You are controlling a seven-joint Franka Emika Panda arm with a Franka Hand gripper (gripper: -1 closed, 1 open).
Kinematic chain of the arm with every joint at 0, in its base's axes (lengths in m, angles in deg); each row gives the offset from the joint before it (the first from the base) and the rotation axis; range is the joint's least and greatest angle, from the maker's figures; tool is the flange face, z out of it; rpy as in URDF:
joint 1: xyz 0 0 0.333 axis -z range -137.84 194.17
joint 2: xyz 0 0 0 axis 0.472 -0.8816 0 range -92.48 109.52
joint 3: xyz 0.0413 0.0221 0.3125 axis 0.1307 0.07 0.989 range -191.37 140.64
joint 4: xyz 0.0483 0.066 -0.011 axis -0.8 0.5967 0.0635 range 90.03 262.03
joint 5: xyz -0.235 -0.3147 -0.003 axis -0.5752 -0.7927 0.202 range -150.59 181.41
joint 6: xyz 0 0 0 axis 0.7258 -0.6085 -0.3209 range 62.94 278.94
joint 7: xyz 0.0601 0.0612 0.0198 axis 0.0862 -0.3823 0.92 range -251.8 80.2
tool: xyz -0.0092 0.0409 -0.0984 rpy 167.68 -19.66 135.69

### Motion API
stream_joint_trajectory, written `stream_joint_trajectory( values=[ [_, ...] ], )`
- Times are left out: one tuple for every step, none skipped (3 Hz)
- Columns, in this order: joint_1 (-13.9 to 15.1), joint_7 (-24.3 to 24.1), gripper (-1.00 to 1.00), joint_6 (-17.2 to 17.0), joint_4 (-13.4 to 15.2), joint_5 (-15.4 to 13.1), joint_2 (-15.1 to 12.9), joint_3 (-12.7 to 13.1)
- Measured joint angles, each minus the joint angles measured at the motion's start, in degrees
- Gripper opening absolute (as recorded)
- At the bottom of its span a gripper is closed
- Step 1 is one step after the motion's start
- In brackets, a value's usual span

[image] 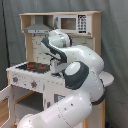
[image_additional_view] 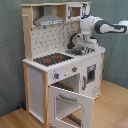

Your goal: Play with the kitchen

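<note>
Pincer hangs over the kitchen sink at centre right of the second exterior view; its grip state cannot be told.

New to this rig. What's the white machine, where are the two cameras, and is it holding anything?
The white machine is a Franka Panda robot arm with a hand at its tip. Both cameras stand off the arm. The first exterior view looks past the arm's bulky joints, which hide the hand. The second exterior view shows the whole toy kitchen from its front corner. On the counter are a red-black stovetop and, further to the second exterior view's right, the black faucet, where the hand reaches. The lower oven door hangs open. Whether the hand is open or closed, and whether it holds anything, cannot be told.
</note>
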Motion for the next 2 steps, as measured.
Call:
stream_joint_trajectory(
  values=[
    [-0.59,-1.88,1.0,1.26,0.0,0.15,0.0,2.58],
    [-1.19,-4.97,1.0,0.19,0.01,1.03,0.06,7.57]
  ],
)
